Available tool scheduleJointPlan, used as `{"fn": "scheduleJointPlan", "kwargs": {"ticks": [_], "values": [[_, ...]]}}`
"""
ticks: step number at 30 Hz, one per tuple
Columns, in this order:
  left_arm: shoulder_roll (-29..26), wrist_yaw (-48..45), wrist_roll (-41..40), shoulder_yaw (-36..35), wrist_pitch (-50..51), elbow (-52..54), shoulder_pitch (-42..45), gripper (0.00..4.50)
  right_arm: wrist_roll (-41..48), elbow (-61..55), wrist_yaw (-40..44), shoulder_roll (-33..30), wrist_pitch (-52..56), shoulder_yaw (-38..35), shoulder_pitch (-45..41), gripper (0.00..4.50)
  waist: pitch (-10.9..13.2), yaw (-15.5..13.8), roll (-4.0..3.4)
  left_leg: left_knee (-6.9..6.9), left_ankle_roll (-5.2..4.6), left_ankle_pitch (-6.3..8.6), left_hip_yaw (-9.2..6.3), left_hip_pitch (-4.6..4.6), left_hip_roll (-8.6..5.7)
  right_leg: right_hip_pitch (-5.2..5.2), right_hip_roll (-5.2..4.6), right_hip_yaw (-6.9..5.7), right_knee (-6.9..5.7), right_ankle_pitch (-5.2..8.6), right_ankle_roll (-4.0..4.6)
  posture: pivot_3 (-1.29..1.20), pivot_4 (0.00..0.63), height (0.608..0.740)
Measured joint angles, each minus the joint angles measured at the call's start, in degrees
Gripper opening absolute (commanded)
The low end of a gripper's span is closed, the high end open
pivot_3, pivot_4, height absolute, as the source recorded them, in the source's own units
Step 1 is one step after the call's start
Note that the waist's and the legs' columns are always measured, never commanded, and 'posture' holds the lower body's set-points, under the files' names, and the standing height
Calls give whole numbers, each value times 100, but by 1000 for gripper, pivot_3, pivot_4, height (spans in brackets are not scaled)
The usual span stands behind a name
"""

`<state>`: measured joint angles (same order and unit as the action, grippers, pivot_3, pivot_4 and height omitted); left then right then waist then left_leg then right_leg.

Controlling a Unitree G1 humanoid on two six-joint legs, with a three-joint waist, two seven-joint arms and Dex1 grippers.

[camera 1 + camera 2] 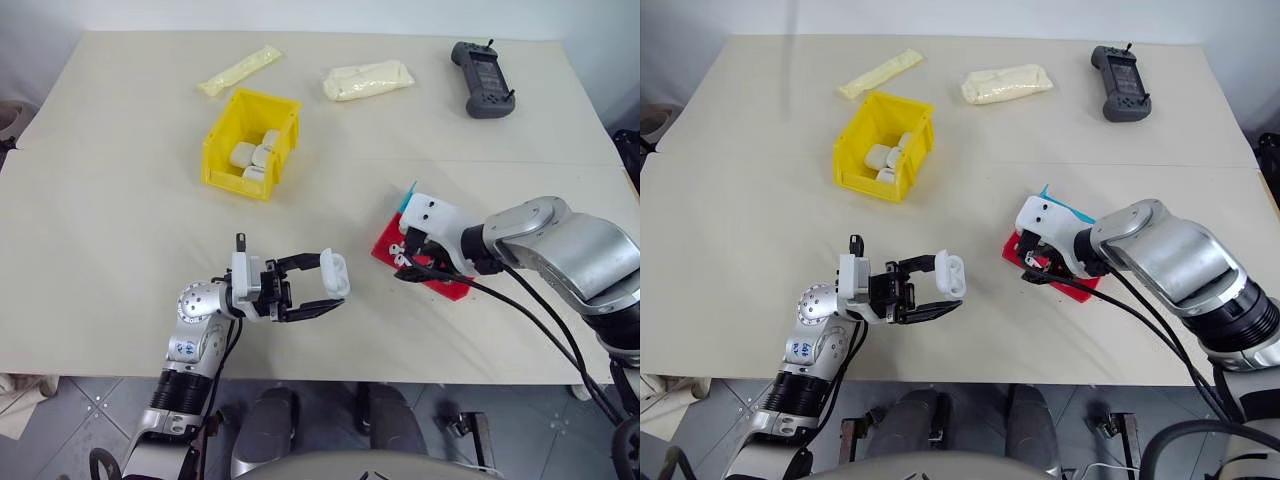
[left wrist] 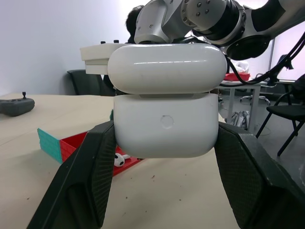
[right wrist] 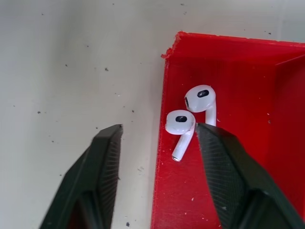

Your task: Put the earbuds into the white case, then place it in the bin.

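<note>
Left gripper (image 1: 322, 286) level, clamping white case (image 1: 336, 274).

both arms are silver-grey metal with black ribbed joints. the left arm (image 1: 195, 330) at lower left has a round screwed cap. black cables trail from the right arm (image 1: 560, 250). white wrist housings, black textured fingers (image 3: 105, 176).
</note>
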<state>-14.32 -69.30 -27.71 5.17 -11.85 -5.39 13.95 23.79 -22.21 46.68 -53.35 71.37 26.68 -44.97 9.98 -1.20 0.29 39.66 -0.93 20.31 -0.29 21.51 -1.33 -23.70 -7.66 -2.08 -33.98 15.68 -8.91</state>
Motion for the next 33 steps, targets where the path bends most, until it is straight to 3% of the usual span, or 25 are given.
{"fn": "scheduleJointPlan", "kwargs": {"ticks": [33], "values": [[-7,89,1,-2,0,0,37,2755,-609,247,110,199,-266,267,37,2574,1,1,-1,-2,1,0,0,0,0,0,-1,0,7,0,0,0,150,740]]}}
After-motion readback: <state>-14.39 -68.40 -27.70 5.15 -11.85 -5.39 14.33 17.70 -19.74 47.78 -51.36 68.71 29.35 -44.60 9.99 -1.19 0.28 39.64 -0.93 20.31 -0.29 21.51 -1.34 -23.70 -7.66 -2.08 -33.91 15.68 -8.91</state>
